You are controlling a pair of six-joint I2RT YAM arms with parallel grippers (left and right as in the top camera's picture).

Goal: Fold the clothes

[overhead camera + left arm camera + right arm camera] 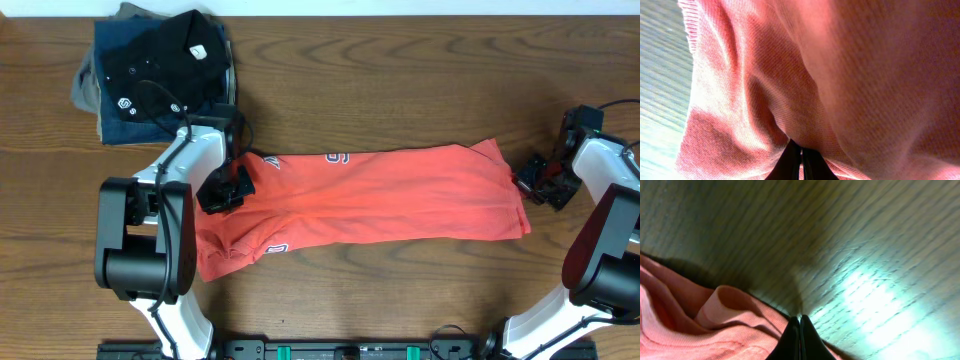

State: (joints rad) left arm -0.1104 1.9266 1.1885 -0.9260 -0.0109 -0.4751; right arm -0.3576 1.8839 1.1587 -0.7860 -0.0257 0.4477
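Observation:
The red-orange T-shirt (400, 195) lies stretched in a long band across the middle of the table, with bits of white print showing at its top edge and lower left. My left gripper (233, 187) is at the shirt's left part, its fingers (801, 151) shut on a pinch of the fabric (850, 75), which fills the left wrist view. My right gripper (527, 181) is at the shirt's right edge, its fingers (800, 320) shut and empty at the hem (715, 311) low over the wood.
A black shirt with small white logos (165, 55) lies on folded blue (115, 120) and khaki (85, 90) garments at the back left, just behind my left arm. The brown wooden table (420, 80) runs around the shirt.

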